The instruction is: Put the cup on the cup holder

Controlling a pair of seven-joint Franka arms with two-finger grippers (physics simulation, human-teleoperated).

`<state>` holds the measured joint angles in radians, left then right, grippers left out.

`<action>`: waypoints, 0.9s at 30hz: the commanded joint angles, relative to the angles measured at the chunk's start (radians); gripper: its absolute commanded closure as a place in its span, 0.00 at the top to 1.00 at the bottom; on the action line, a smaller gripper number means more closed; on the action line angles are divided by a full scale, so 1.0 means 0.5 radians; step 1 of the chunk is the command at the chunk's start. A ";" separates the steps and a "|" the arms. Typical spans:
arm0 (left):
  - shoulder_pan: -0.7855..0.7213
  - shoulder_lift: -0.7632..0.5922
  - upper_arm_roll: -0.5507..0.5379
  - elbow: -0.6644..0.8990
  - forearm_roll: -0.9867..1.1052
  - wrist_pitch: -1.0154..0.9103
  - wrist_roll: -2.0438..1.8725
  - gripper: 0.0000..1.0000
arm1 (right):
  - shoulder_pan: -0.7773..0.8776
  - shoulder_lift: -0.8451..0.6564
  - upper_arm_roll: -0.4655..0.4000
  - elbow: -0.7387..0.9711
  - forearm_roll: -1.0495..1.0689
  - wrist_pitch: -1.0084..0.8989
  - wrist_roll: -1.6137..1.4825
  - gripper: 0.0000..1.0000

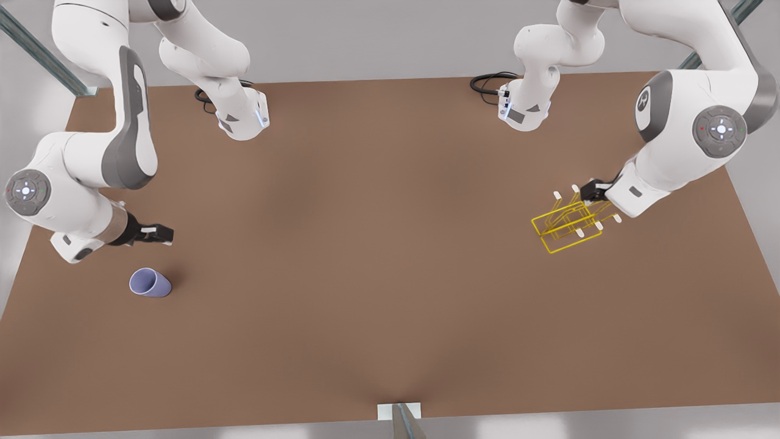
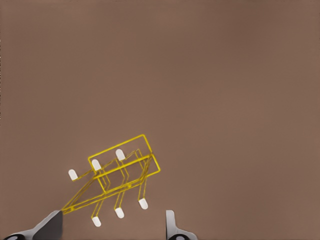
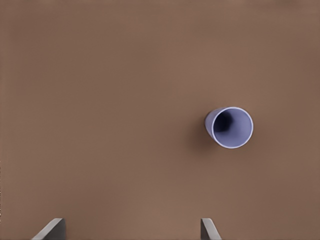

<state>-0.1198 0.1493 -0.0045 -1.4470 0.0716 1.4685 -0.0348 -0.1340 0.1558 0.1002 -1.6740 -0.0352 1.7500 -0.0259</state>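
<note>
Seen from the front view, the brown tabletop [image 1: 378, 274] carries both task items far apart. The cup [image 1: 150, 283] stands upright near the front view's left edge, its open mouth facing up. Just beyond it hovers the right hand [image 1: 159, 234], dark with pale pads, reaching toward the middle of the tabletop and not touching the cup; its fingers are hard to make out from this angle. Over on the front view's right stands the cup holder [image 1: 570, 221], a yellow wire rack with a rectangular base and slanted prongs tipped in white. The left hand [image 1: 590, 191] sits at the far side of the rack, very close to the prongs, though whether it touches them cannot be told.

From the left wrist view, the cup holder [image 2: 118, 181] lies below the camera on bare tabletop [image 2: 210, 75]. The left hand [image 2: 112, 227] is spread apart, one fingertip [image 2: 50, 225] next to the end of the rack's upper wires, the other standing clear of the rack; nothing is gripped.

From the right wrist view, the cup [image 3: 230, 127] is looked down into, its dark inside showing. The right hand [image 3: 131, 230] is released, fingertips wide apart and empty, with the cup well ahead and off to one side
</note>
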 commanded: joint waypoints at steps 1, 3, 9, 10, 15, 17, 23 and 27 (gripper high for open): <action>0.000 -0.001 0.000 0.001 0.007 0.158 -0.032 1.00 | -0.005 0.007 0.005 0.010 0.003 0.212 -0.049 1.00; 0.000 0.017 0.003 0.001 0.007 0.137 -0.044 1.00 | -0.005 0.038 0.005 0.038 -0.003 0.231 -0.053 1.00; 0.000 0.027 0.006 -0.060 0.013 0.158 -0.050 1.00 | -0.076 0.305 -0.213 0.035 0.015 0.307 -0.224 1.00; 0.000 0.030 0.006 -0.060 0.013 0.158 -0.047 1.00 | -0.085 0.369 -0.271 0.044 0.064 0.335 -0.313 1.00; 0.003 0.045 0.009 -0.082 0.016 0.158 -0.047 1.00 | -0.079 0.615 -0.332 0.031 0.141 0.599 -0.405 1.00; 0.007 0.045 0.009 -0.082 0.016 0.158 -0.047 1.00 | -0.076 0.636 -0.329 0.010 0.138 0.599 -0.402 1.00; 0.007 0.045 0.009 -0.097 0.016 0.158 -0.047 1.00 | -0.076 0.707 -0.299 0.004 0.150 0.721 -0.396 1.00; 0.007 0.054 0.009 -0.103 0.016 0.158 -0.047 1.00 | -0.079 0.716 -0.289 -0.014 0.175 0.746 -0.396 1.00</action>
<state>-0.1166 0.1770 0.0000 -1.4990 0.0793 1.5471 -0.0528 -0.1728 0.5149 -0.0447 -1.6808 0.0415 2.0906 -0.1581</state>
